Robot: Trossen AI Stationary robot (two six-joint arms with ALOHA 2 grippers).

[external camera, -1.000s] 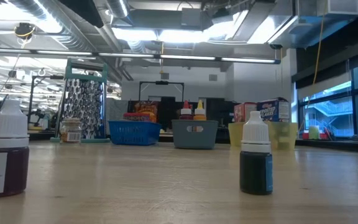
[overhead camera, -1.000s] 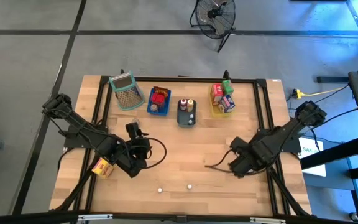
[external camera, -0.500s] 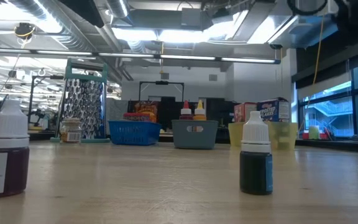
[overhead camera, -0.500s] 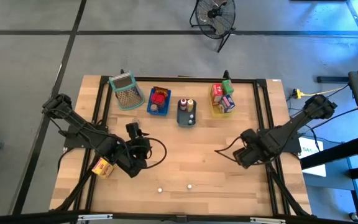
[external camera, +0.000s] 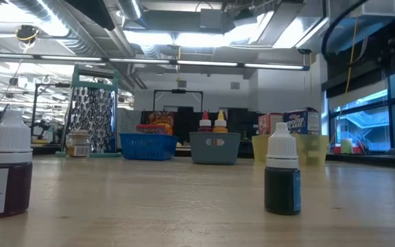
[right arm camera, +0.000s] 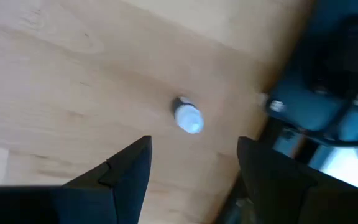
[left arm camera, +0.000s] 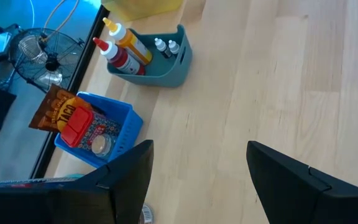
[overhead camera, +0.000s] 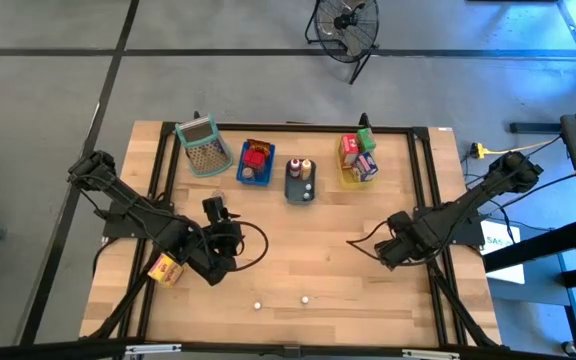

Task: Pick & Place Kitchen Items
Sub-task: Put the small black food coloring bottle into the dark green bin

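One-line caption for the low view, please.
Two white-capped dropper bottles, one purple and one dark blue, stand upright on the table before distant trays.

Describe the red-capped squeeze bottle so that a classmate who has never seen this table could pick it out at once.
Along the wooden table's far edge stand three rectangular trays; take the middle one, the grey plastic tray. The red-capped squeeze bottle stands upright in it beside a yellow-capped squeeze bottle. Its red cap and red body tell them apart.
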